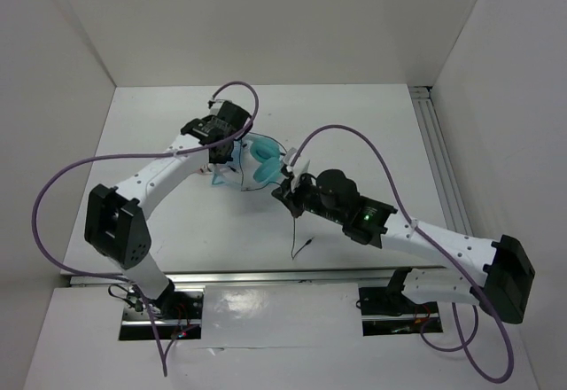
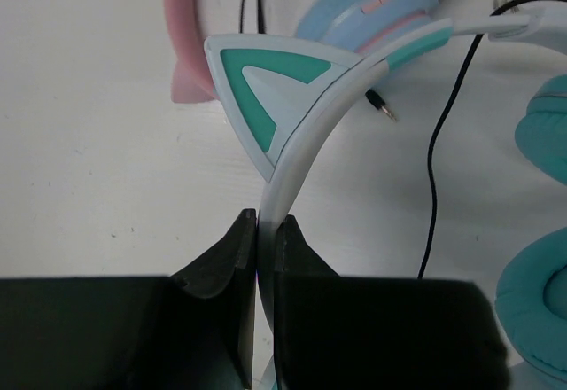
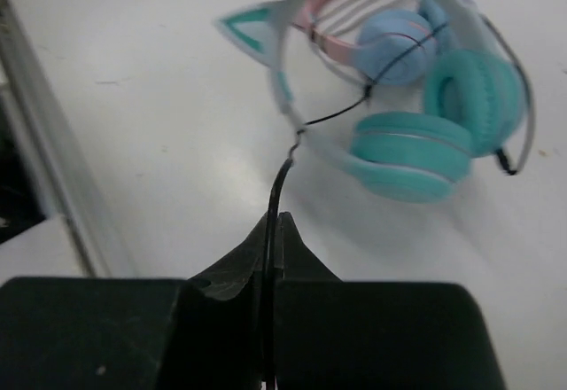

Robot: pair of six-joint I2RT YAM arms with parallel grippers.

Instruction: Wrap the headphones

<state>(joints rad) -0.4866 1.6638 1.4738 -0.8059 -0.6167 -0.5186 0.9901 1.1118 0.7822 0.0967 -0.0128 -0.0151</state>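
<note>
what can't be made out from here
seen from above, the headphones (image 1: 259,161) are half covered by the left arm (image 1: 168,170), and their cable (image 1: 295,230) is too thin to follow across the worktop (image 1: 177,222). in the left wrist view the pink pair (image 2: 184,44) runs off the top edge, the teal cups (image 2: 536,301) are cut by the right edge, and the headband (image 2: 306,133) slips between the left fingers (image 2: 221,270), its lower stretch lost behind them. in the right wrist view the whole tangle is smeared and soft-edged, and the cable vanishes between the right fingers (image 3: 235,270).
</note>
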